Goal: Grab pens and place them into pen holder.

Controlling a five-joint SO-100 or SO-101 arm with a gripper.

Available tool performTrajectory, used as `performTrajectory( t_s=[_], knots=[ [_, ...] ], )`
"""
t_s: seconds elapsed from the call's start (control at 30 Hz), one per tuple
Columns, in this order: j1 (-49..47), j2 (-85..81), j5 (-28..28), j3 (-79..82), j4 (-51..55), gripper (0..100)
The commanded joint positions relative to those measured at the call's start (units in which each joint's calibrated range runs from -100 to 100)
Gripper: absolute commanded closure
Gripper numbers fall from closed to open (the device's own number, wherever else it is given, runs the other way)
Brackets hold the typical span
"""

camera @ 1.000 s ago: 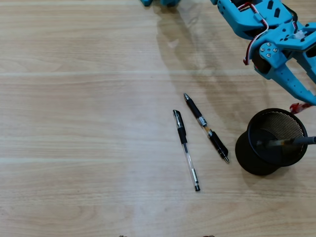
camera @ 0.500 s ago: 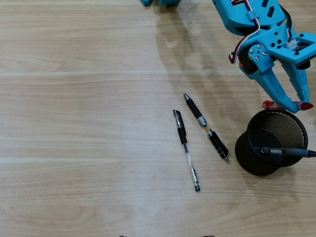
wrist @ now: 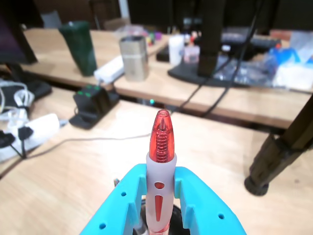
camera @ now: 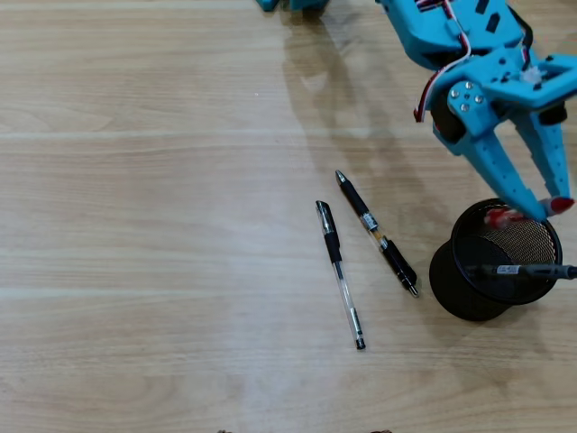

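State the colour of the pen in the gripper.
Translucent red pen with a whitish grip section, clearest in the wrist view.

The pen holder stands at the table's right side, its mouth partly crossed by a dark pen lying across the rim. The gripper, clamping the red pen, hangs over that rim. Two pens lie just left; the table's left half is open.
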Motion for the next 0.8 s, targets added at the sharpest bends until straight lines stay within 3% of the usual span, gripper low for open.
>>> performTrajectory(
  t_s=[0.0,0.17,0.33,0.63,0.77],
  knots=[
    [0.1,2.13,-0.07,-2.93,-5.66,98],
    [-0.23,5.01,-0.12,-1.94,-11.5,96],
    [-0.95,3.06,-0.12,0.33,-11.67,91],
    [0.5,-3.02,0.51,4.04,-10.9,90],
    [3.81,-8.18,4.01,8.11,-3.08,90]
  ],
)
